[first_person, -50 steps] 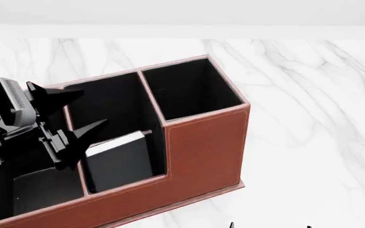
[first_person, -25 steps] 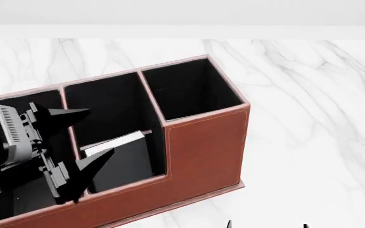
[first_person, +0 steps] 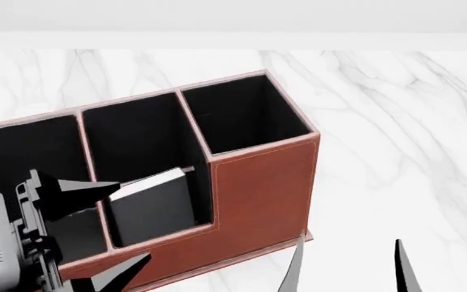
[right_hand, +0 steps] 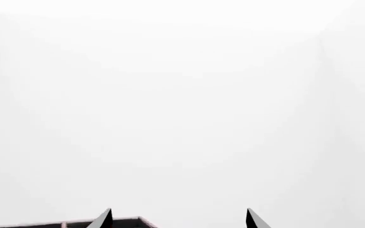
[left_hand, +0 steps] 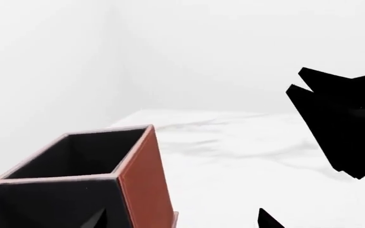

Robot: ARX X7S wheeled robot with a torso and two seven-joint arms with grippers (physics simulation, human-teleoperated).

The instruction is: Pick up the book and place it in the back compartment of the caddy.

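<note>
Book (first_person: 154,204) sits tilted in the caddy (first_person: 258,182), left gripper (first_person: 107,228) spread empty, and could clip the wall

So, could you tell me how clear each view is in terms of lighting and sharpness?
Head view: evenly lit, sharp; the caddy has a dark lining, yet the book stays readable. Left wrist view: the caddy's rim is slightly soft. Right wrist view: almost all washed-out white.

One caddy (first_person: 258,188) with three open compartments stands on one marble surface (first_person: 396,121); one book (first_person: 152,204) sits inside it. Two claws show: left claw (first_person: 107,228), right claw (first_person: 349,264).
</note>
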